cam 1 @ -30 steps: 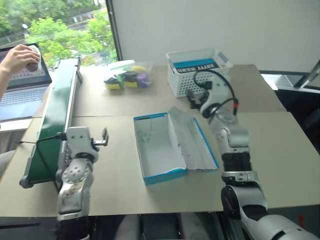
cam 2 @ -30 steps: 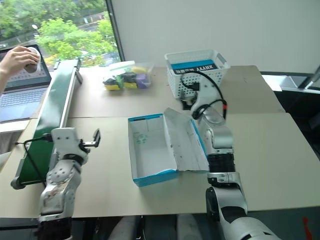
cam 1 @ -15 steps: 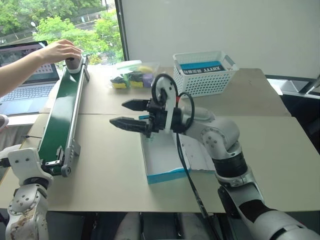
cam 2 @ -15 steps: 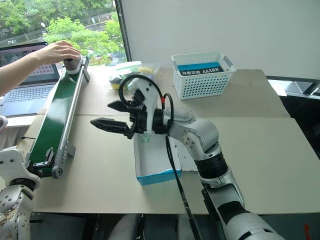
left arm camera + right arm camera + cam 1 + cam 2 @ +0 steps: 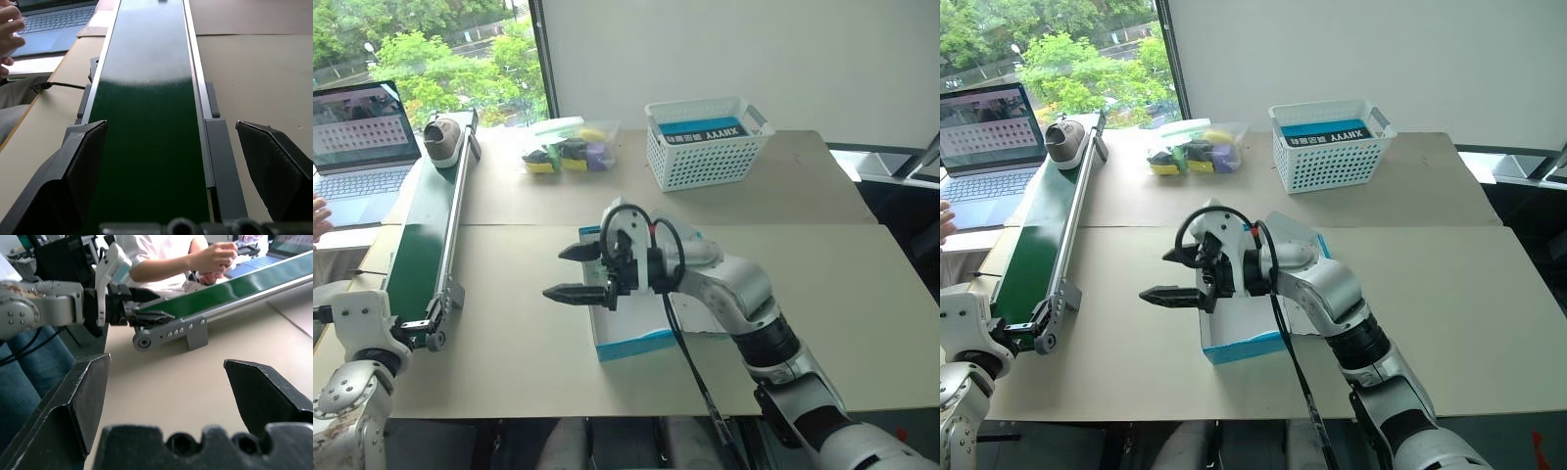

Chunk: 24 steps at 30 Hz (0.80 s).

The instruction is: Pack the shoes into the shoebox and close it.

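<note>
Shoe sits on conveyor belt; shoebox lies open.

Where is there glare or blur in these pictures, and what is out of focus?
Left eye view: window daylight bright, scene evenly lit, right gripper sharp. Left wrist view: pale sheen across the belt, near black fingers soft. Right wrist view: own fingers blurred, the person behind slightly soft, left gripper clearer.
</note>
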Each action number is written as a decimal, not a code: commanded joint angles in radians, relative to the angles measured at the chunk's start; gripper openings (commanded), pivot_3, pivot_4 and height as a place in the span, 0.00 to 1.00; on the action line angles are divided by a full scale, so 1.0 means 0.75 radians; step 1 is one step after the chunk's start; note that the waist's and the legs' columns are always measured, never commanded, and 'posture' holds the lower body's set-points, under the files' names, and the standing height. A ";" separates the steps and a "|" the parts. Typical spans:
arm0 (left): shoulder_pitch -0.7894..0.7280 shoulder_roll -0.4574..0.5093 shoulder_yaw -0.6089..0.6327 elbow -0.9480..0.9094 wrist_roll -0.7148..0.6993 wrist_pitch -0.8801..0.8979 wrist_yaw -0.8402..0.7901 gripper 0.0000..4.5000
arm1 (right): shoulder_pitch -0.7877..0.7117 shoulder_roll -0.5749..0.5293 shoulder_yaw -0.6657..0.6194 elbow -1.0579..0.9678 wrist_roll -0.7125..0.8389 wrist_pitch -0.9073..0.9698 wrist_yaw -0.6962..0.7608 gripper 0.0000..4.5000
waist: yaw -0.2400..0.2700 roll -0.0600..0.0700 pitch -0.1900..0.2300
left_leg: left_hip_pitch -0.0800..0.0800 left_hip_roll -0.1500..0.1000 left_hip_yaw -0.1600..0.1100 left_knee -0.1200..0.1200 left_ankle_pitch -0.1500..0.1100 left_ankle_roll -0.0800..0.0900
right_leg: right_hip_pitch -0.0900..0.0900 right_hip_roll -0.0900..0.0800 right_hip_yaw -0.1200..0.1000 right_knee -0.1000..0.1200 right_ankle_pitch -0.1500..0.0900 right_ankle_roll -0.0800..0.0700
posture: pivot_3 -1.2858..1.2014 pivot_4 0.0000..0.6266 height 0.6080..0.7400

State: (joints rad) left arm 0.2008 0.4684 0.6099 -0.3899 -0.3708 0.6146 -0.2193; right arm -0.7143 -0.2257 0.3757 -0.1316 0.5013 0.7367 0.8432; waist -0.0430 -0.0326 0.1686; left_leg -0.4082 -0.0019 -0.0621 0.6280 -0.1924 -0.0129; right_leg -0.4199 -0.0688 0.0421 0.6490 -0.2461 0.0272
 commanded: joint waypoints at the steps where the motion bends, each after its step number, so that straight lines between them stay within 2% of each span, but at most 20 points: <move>1: -0.026 0.046 0.052 -0.038 -0.029 0.018 -0.012 1.00 | -0.014 0.012 -0.020 -0.014 -0.020 -0.067 0.026 0.98 | 0.000 0.000 0.000 | 0.000 0.000 0.000 0.000 0.000 0.000 | 0.000 0.000 0.000 0.000 0.000 0.000 | 0.52 0.24 0.96; 12: -0.026 0.037 0.068 0.016 -0.042 0.019 -0.005 1.00 | -0.009 0.017 0.058 0.098 -0.216 -0.190 0.022 0.98 | -0.001 0.000 0.000 | 0.001 0.001 0.001 0.000 -0.001 -0.001 | 0.000 0.000 0.001 0.000 0.000 0.000 | 0.52 0.24 0.96; 24: -0.032 0.048 0.074 0.042 -0.040 0.024 -0.006 1.00 | 0.010 0.056 0.042 0.120 -0.257 -0.185 0.002 0.98 | 0.000 0.000 0.000 | 0.001 0.001 0.001 0.000 -0.001 -0.001 | 0.000 0.000 0.001 0.000 0.001 -0.001 | 0.52 0.24 0.96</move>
State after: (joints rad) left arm 0.1830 0.4921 0.6451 -0.3512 -0.3987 0.6381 -0.2265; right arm -0.7087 -0.1832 0.4202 -0.0089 0.3089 0.6124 0.8418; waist -0.0430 -0.0328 0.1684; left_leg -0.4073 -0.0014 -0.0613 0.6279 -0.1929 -0.0139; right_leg -0.4200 -0.0690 0.0427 0.6492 -0.2456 0.0266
